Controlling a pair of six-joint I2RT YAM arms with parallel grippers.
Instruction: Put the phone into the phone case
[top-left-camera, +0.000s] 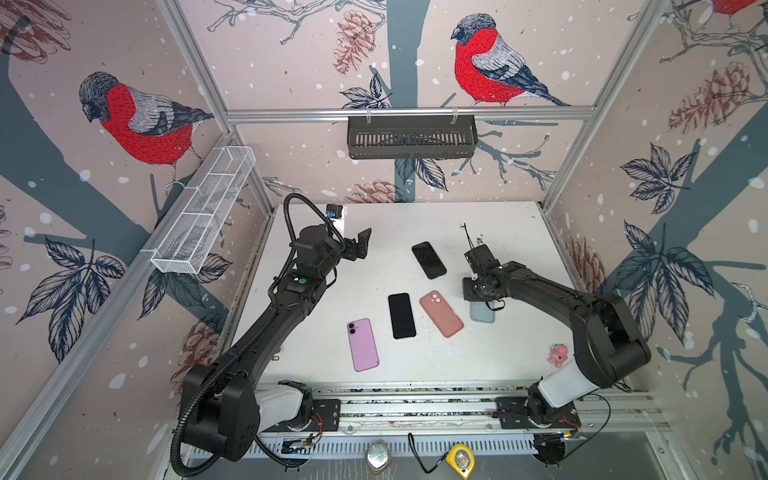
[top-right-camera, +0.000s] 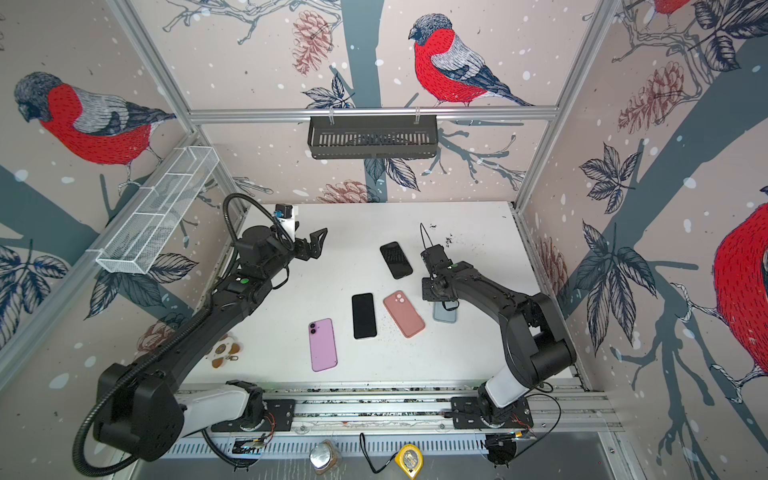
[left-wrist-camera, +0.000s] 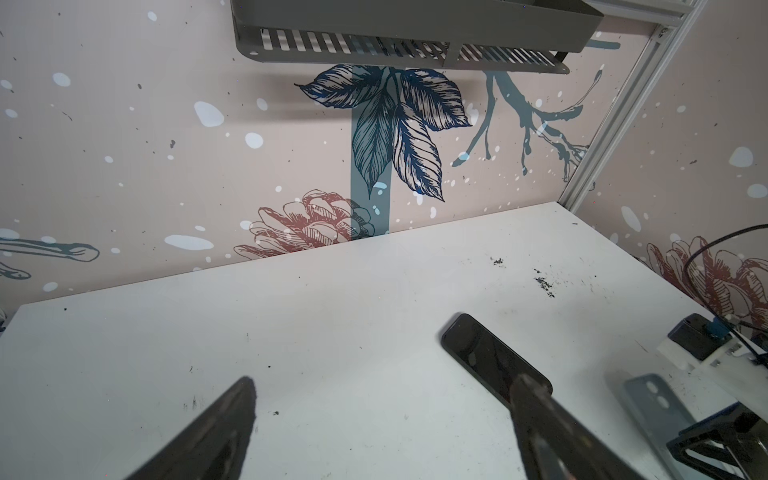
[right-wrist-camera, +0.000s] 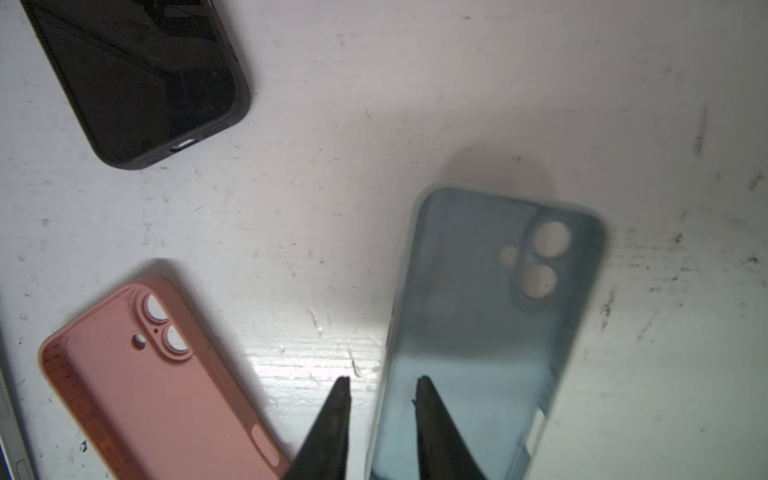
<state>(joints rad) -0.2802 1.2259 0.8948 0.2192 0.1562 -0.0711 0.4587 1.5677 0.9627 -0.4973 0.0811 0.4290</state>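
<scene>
The blue-grey phone case (right-wrist-camera: 490, 324) lies hollow side up on the white table (top-left-camera: 415, 361), partly under my right wrist in both top views. My right gripper (right-wrist-camera: 383, 380) points down over it, open a little. One fingertip is inside the case, the other outside its side wall. A pink phone case (top-left-camera: 441, 313) lies just left of it. Further left are a bare black phone (top-left-camera: 402, 316), screen up, and a purple phone (top-left-camera: 363, 345), back up. My left gripper (left-wrist-camera: 384, 384) hangs wide open and empty above the back left of the table.
A black phone in a dark case (top-left-camera: 429, 259) lies behind the pink case. A pink toy (top-left-camera: 557, 353) sits at the front right. A black basket (top-left-camera: 411, 137) hangs on the back wall and a white mesh basket (top-left-camera: 203, 208) on the left wall.
</scene>
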